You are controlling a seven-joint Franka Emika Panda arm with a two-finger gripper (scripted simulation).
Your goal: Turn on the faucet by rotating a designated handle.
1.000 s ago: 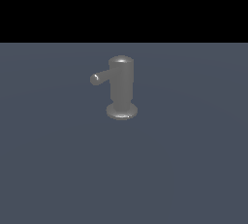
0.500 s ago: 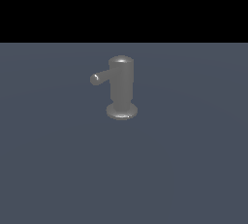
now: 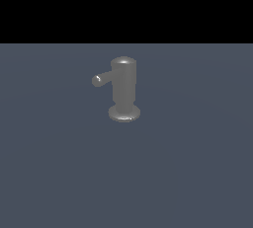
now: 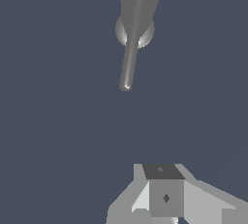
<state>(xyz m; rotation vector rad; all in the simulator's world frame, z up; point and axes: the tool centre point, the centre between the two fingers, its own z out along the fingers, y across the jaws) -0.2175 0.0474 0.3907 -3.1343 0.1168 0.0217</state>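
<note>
The faucet (image 3: 123,88) is a dull-grey upright cylinder with a rounded cap and a flared disc base, standing on the flat grey-blue floor. The handle (image 3: 102,78) is a thin rod with a rounded tip, jutting from near the top toward the exterior view's left. In the wrist view the faucet (image 4: 141,0) is seen from above, with the handle (image 4: 128,63) pointing toward my gripper (image 4: 162,172). The gripper's fingers look pressed together and hold nothing. It is well short of the handle's tip, not touching it. The gripper and arm do not show in the exterior view.
A flat grey-blue floor (image 3: 197,172) spreads all round the faucet. A black background lies beyond its far edge.
</note>
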